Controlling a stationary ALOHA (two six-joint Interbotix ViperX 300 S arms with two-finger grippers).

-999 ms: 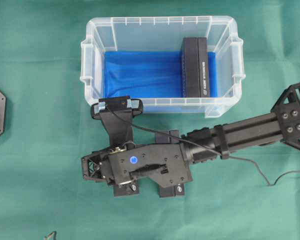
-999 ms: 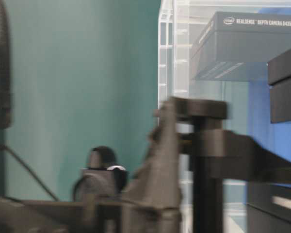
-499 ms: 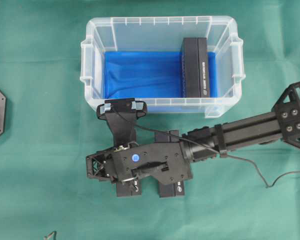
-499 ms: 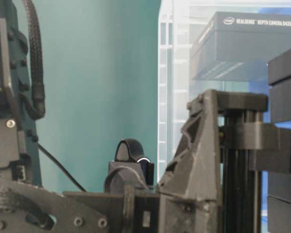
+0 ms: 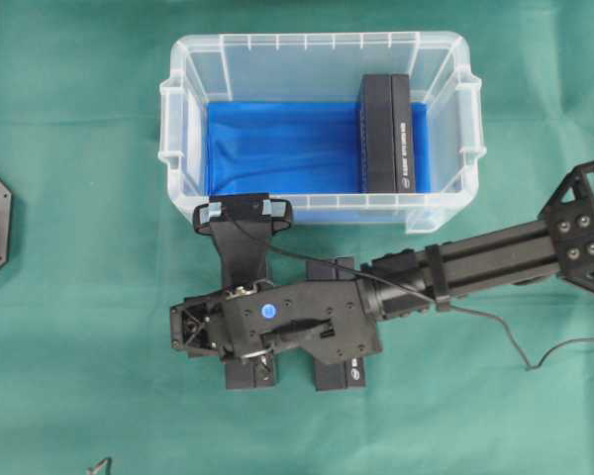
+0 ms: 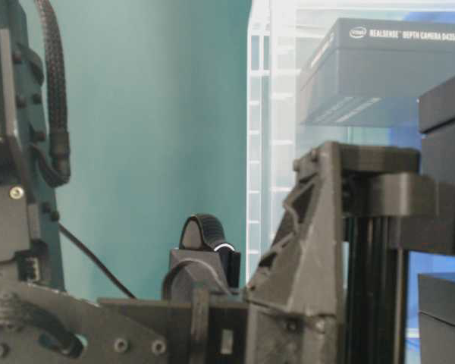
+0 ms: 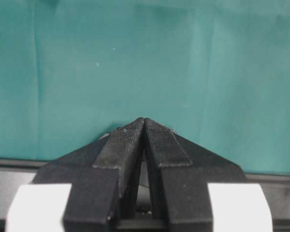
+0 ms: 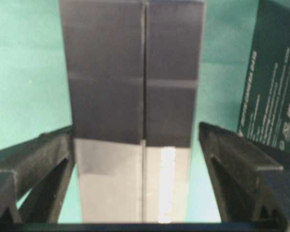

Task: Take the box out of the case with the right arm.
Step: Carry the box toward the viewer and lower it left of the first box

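**Right claw open astride a black box on the cloth, outside the case**

The right gripper (image 8: pixel 136 130) points down with its jaws spread wide – one finger (image 8: pixel 34 159) on each side of a black box (image 8: pixel 135 96) that stands on its narrow side on the green cloth (image 5: pixel 79 346), with a sliver of cloth showing between the box and the right-hand finger. A second black box (image 8: pixel 275 87), printed with small white text, stands just beside the first. Both rest in front of the clear case (image 5: pixel 317 42), near its front wall, under the right arm (image 5: pixel 475 262). One more black box stands on edge at the right end of the case's blue lining. The left gripper (image 7: pixel 144 121) is closed – tips pressed together over bare cloth.
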